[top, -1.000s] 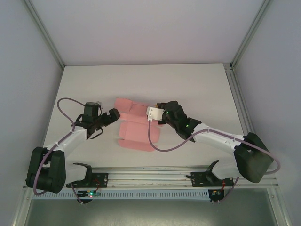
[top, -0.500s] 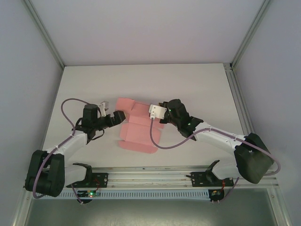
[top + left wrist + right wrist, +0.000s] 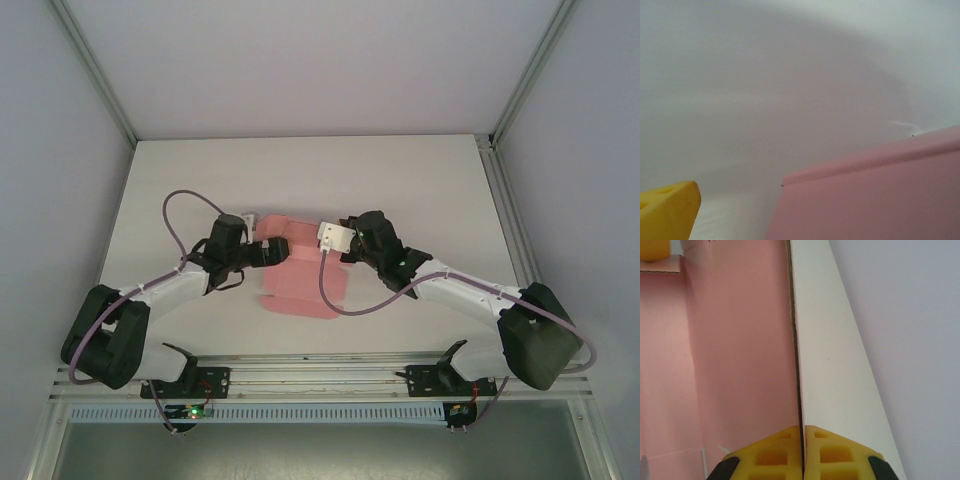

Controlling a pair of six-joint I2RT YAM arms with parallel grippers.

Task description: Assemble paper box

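Box (image 3: pixel 300 285) looks like thin, light, easily creased card; right gripper (image 3: pixel 803 440) clamps a flap's edge, left gripper (image 3: pixel 274 250) I cannot tell; best held near folds

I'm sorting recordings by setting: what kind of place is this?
Probably a lab robot cell: a white table boxed in by plain walls on aluminium frame posts, with a left arm and right arm bolted to a rail at its near edge, working a pink paper box sheet.

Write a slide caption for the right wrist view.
Right gripper clamps a panel of the paper box, seen edge-on: pink face to the left, white table top to the right.
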